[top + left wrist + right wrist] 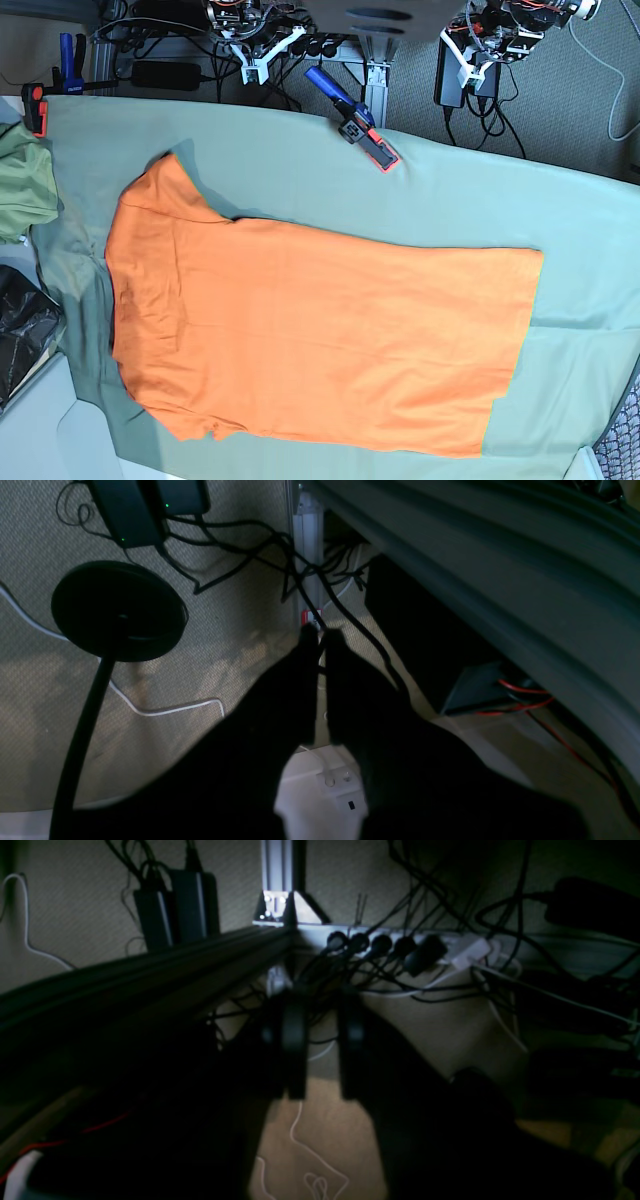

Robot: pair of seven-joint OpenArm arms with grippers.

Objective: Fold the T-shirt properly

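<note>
Base view has the T-shirt [320, 335] spread flat on the green-covered counter [470, 205]; both arms hang off the edge over the floor, left tool [321, 636] pinched shut, right tool [320, 1050] slightly apart, empty

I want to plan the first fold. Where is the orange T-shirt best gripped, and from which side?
Probably at the hem corners of the T-shirt. It lies flat on the green cloth, hem toward the base view's right, sleeves toward its left. The hem edge is straight and free, so coming from that side, low over the cloth, seems best.
</note>
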